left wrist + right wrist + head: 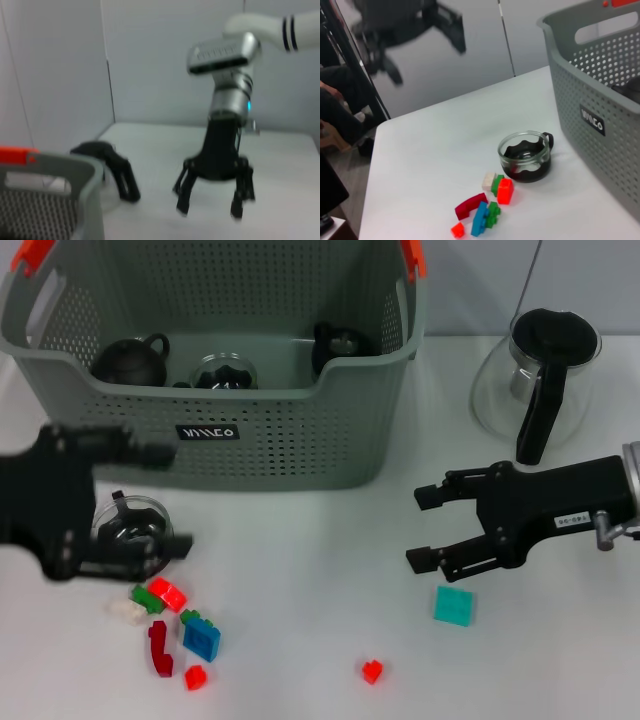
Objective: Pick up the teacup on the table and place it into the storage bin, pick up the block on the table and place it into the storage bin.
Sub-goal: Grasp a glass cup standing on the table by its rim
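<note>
Blurred left gripper (150, 502), jaws wide, half hides clear glass teacup (128, 532) at head view's lower left, below grey-green perforated storage bin (290, 445). Right gripper (428, 528) open above teal block (455, 606), lower right.

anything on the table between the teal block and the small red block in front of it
No, in the head view only bare white table lies between the teal block and the small red block.

A glass carafe (535, 380) with black lid and handle stands at two o'clock on the white table (320, 570). Two dark teapots (130, 360) sit at eleven.
</note>
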